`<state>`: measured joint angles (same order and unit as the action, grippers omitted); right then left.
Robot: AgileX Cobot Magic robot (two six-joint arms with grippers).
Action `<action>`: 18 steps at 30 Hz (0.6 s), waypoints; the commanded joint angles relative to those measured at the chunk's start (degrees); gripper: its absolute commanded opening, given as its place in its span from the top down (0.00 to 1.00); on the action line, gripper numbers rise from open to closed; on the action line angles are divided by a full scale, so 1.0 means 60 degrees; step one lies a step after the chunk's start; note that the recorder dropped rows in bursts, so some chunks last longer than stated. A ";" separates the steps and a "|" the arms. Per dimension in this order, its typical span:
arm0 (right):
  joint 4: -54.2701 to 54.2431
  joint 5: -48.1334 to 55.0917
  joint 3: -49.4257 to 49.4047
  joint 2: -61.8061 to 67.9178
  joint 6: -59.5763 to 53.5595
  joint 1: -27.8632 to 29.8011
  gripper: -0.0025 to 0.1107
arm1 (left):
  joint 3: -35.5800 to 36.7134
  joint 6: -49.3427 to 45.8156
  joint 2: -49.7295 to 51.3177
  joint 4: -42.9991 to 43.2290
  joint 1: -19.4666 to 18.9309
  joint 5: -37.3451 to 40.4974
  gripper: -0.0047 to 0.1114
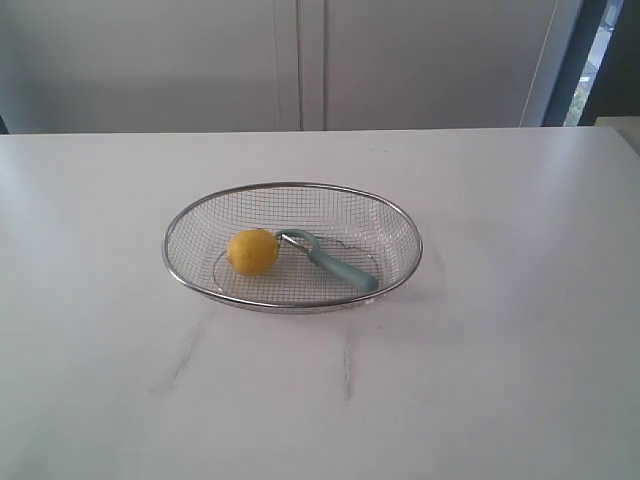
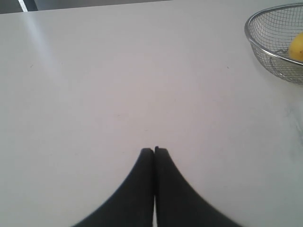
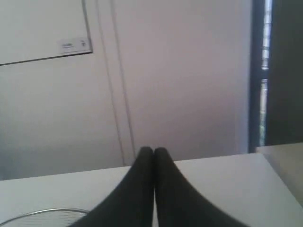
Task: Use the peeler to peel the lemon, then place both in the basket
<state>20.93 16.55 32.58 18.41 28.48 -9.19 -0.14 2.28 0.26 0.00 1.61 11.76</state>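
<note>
The yellow lemon lies inside the silver wire basket on the white table, left of the basket's middle. Beside it on the right lies the pale teal peeler, its hooked head touching the lemon and its handle pointing toward the front right rim. Neither arm shows in the exterior view. My left gripper is shut and empty over bare tabletop, with the basket and a slice of the lemon off to one side. My right gripper is shut and empty, looking toward the wall, a bit of basket rim below it.
The white table has faint grey veins in front of the basket. Pale cabinet doors stand behind the far edge. A dark window frame rises at the back right.
</note>
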 commanded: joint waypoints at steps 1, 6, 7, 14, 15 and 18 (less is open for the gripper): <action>-0.0520 -0.0276 -0.1412 -0.1341 0.0079 0.1861 0.98 | 0.0023 0.0079 -0.0043 0.0000 0.0075 0.0020 0.96; -0.0520 0.0441 -0.2273 -0.1928 0.0050 0.2397 0.98 | 0.0023 0.0061 -0.0043 0.0000 0.0075 0.0020 0.96; -0.0520 0.0606 -0.2405 -0.1945 0.0050 0.2397 0.98 | 0.0023 0.0061 -0.0043 0.0000 0.0075 0.0020 0.96; -0.0520 0.0626 -0.3565 -0.1945 -0.0062 0.2397 0.98 | 0.0023 0.0061 -0.0043 0.0000 0.0075 0.0020 0.96; -0.0520 0.0509 -0.3802 -0.1984 -0.0300 0.2397 0.98 | 0.0023 0.0061 -0.0043 0.0000 0.0075 0.0020 0.96; -0.0667 0.0049 -0.4501 -0.2184 -0.1218 0.2397 0.98 | 0.0023 0.0061 -0.0043 0.0000 0.0075 0.0020 0.96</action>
<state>17.70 19.37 8.90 6.42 25.65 5.01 -0.14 2.28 0.26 0.00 1.61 11.76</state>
